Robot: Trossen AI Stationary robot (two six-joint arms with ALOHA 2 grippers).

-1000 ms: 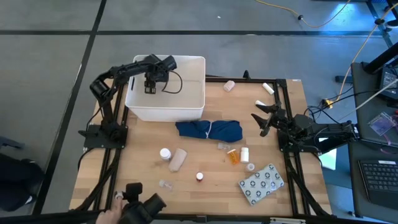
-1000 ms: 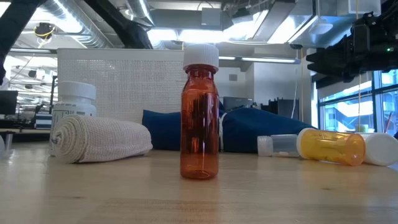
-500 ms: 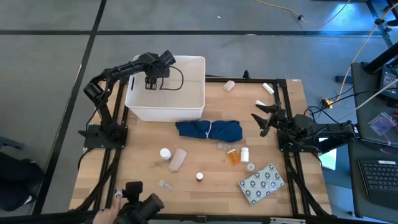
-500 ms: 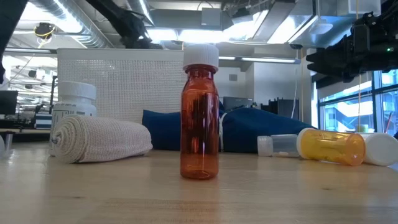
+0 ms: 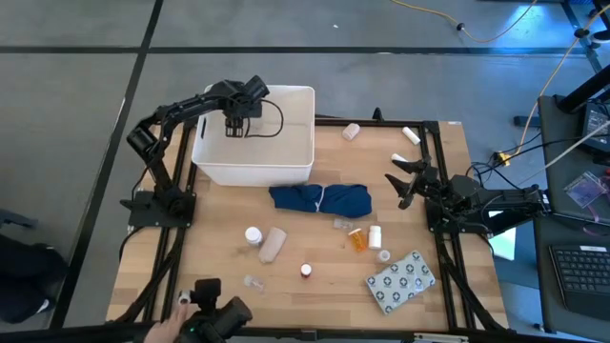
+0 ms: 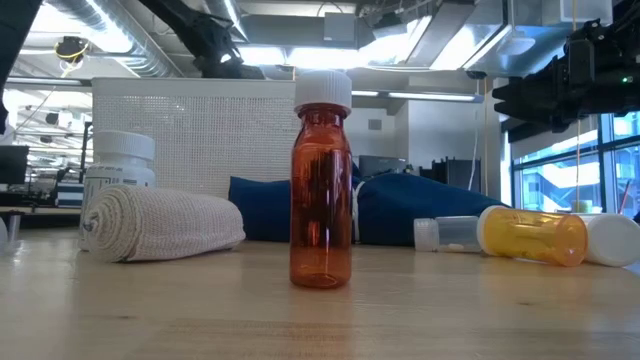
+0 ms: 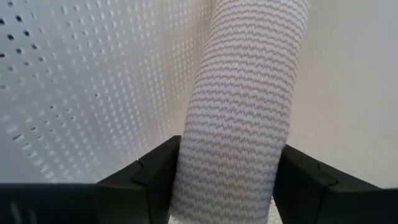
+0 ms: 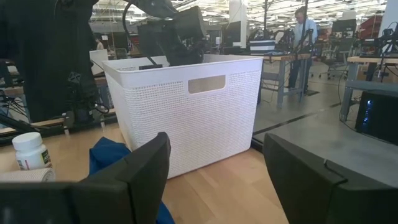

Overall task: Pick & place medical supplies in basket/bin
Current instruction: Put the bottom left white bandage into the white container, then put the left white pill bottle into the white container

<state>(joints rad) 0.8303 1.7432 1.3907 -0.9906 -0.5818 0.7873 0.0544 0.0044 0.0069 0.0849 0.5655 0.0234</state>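
Note:
My left gripper (image 5: 233, 125) hangs over the white tub (image 5: 276, 164), shut on a white gauze roll (image 7: 245, 106); the tub's perforated wall fills the left wrist view behind it. My right gripper (image 5: 404, 181) waits open near the table's right edge, and in its wrist view it (image 8: 214, 180) faces the tub (image 8: 193, 118). On the table lie a second gauze roll (image 5: 274, 244), a white bottle (image 5: 253, 234), an upright amber bottle (image 6: 321, 190), an orange pill bottle (image 5: 355, 238) on its side, small vials (image 5: 352, 131) and the grey dotted blister pack (image 5: 400, 281). My left gripper pinches the gauze roll between its two fingers (image 7: 155, 177), one on each side of the roll's near part (image 7: 211, 186). The fingers come from above, pointing down into the tub, and the roll's length runs on past the fingertips. Whether its far end touches the tub, I cannot tell.
A dark blue cloth (image 5: 319, 199) lies bunched just in front of the tub. More vials sit near the far right corner (image 5: 411, 134) and by the pill bottle (image 5: 375, 234). A camera stand (image 5: 214, 310) sits at the near edge. Bare wood lies between the cloth and my right gripper.
My left arm's elbow has swung a little toward the table's left and its wrist has edged toward the far edge above the tub. The things on the table have not moved.

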